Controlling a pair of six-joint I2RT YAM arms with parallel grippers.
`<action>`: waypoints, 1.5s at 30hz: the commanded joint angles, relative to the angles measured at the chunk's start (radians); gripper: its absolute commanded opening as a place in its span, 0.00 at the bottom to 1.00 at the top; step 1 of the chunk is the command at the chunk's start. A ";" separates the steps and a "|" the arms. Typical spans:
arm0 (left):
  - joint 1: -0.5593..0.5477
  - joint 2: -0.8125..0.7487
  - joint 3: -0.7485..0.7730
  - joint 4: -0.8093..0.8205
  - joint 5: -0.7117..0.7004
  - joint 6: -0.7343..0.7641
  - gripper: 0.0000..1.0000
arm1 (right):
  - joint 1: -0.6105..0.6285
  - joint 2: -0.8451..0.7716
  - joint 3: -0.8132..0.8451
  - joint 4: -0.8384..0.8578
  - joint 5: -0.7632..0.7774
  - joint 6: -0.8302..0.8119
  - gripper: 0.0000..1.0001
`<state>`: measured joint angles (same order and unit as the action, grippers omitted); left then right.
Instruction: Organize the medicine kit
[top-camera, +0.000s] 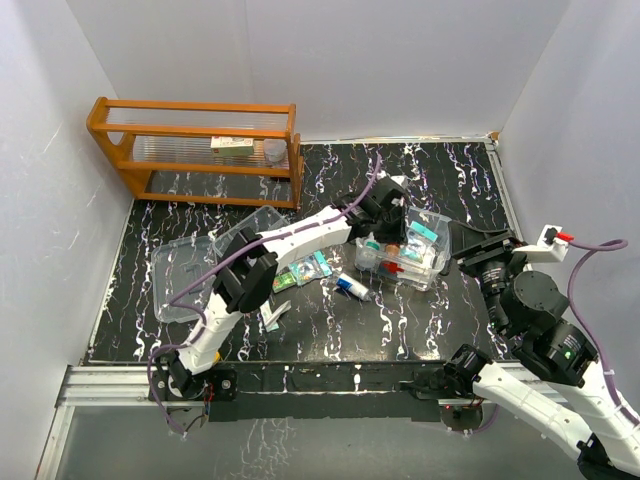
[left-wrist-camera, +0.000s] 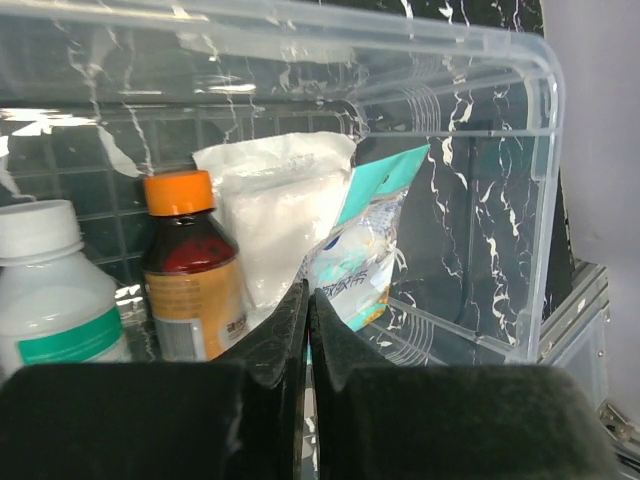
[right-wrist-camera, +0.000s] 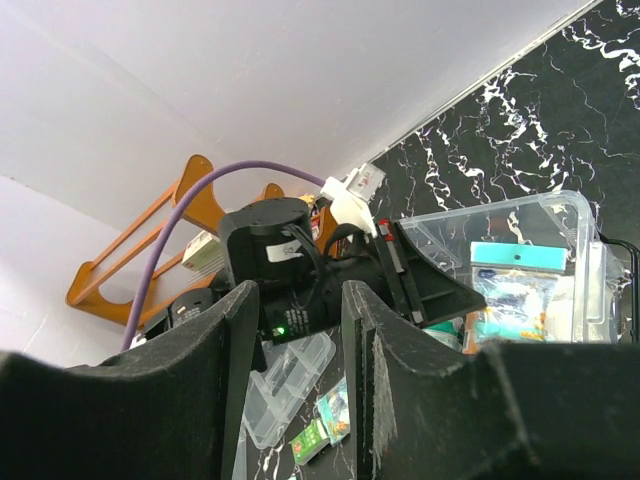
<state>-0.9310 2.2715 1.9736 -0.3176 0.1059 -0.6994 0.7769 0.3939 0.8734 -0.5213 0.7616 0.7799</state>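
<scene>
Left gripper (left-wrist-camera: 307, 300) is right at the medicine kit box (left-wrist-camera: 470, 45), fingers pressed flat together, a teal-topped sachet pinched between them. Dead ahead of its tips is a white pouch. A white bottle and a brown bottle with an orange cap (left-wrist-camera: 188, 270) stand off to the left, all inside the box. The box sits upright, mouth up, lid off. Its far wall runs straight across this gripper's line, so I'd call the long axis crosswise to the left tool.

Right gripper (right-wrist-camera: 298, 310) stands partly open with an empty gap, holding nothing. The box lies ahead and to the right of its tips, near but apart. So the box sits between the two tools, with the left one closer.

Back along the left forearm, loose on the table, are a blue-capped tube (top-camera: 351, 287), lying slantwise just beside the box, and green packets (top-camera: 300, 272). Those look like the left arm's pickings, though it would need to open up first.
</scene>
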 joint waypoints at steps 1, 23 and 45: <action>-0.031 0.028 0.072 -0.062 -0.033 -0.034 0.00 | 0.003 -0.011 0.012 0.008 0.030 -0.014 0.38; -0.011 -0.106 0.115 -0.176 0.019 0.110 0.43 | 0.004 0.021 -0.003 -0.002 -0.001 0.023 0.39; 0.247 -0.632 -0.611 -0.206 0.120 0.578 0.52 | 0.002 0.081 -0.091 0.026 -0.070 0.100 0.39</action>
<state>-0.7082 1.6245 1.3724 -0.4801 0.1341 -0.2234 0.7769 0.4656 0.7876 -0.5358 0.7021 0.8520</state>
